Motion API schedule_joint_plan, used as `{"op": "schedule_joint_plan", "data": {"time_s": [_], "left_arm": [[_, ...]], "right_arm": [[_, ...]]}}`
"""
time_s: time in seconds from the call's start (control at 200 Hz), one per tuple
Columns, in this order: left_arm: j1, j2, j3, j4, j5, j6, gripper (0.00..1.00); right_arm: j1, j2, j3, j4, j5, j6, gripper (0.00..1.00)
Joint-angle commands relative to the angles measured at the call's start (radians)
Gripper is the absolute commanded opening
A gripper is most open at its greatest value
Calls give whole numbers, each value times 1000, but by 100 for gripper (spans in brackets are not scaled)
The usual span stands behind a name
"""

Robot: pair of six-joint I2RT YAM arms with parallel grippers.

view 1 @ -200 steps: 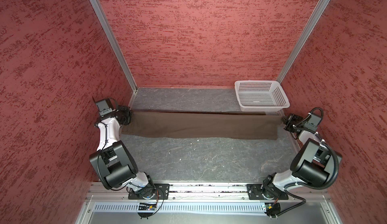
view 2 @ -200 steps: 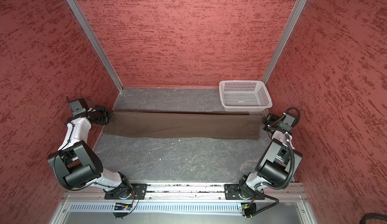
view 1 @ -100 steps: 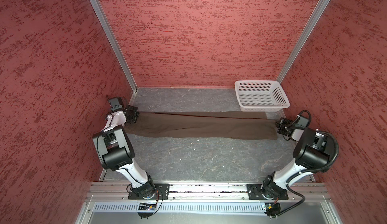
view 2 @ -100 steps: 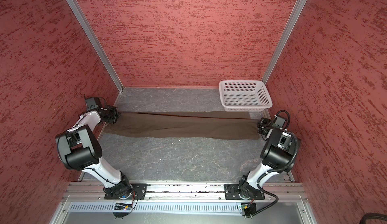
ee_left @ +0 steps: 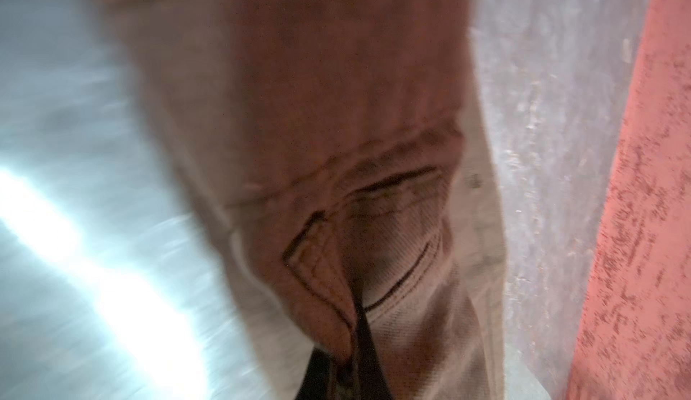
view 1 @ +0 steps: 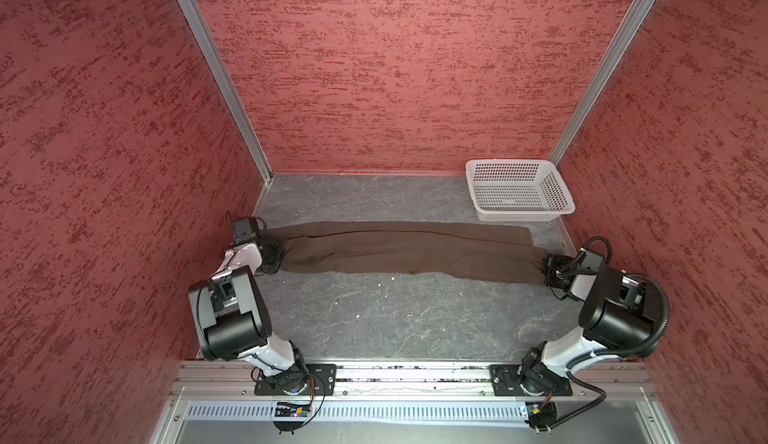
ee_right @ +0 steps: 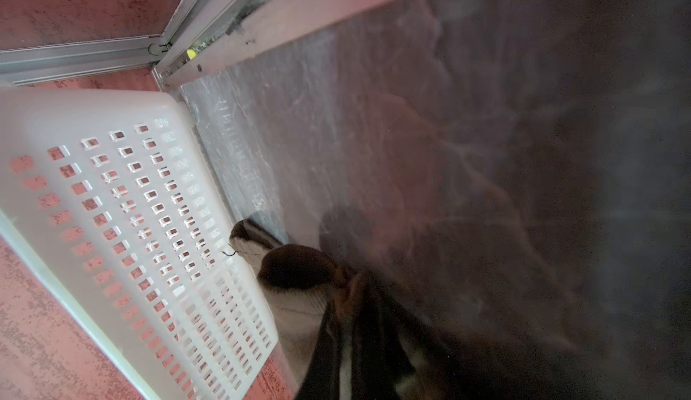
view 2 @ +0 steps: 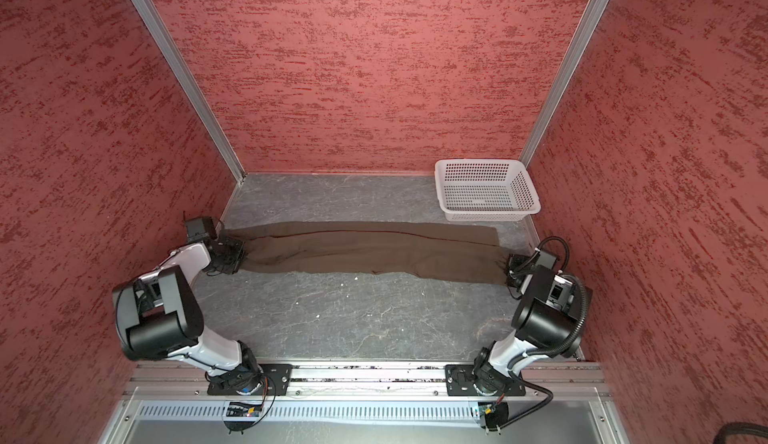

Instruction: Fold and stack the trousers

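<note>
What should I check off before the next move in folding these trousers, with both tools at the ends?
1. Left tool shut on one end of the trousers: ok.
2. Right tool shut on the other end: ok.
3. Trousers spread lengthwise between them: ok.
4. Far corner apart from the basket: ok.
5. Basket empty: ok.
6. Bare table nearer the arm bases: ok.
</note>
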State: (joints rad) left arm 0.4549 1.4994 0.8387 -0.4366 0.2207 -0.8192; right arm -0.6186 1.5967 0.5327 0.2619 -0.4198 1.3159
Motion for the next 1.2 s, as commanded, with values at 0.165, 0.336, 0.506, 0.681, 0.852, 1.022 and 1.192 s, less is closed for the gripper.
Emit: {"op": "schedule_joint_plan", "data": {"time_s": [0.165, 0.336, 0.506, 0.681, 0.852, 1.022, 1.192], "left_arm": [[118, -174, -137, -66, -17, 71, 0], [129, -170, -39, -86, 21, 55, 0], [114, -121, 107, -102, 37, 23, 0], [98, -62, 212, -98, 24, 2, 1], [91, 35, 288, -91, 28, -1, 1], [76, 138, 352, -89, 32, -11, 1], [34, 257, 468, -127, 24, -3, 3]], "right_arm": [[-169, -124, -171, -130, -87, -65, 0], [-197, -231, -35, -274, -86, -122, 0], [-197, -224, 56, -267, -111, -65, 0], [-190, -153, 90, -196, -179, -18, 0], [-164, -89, 105, -121, -177, 26, 0], [-125, -16, 174, -89, -165, 43, 0], [-81, 81, 242, -55, -151, 57, 0]]}}
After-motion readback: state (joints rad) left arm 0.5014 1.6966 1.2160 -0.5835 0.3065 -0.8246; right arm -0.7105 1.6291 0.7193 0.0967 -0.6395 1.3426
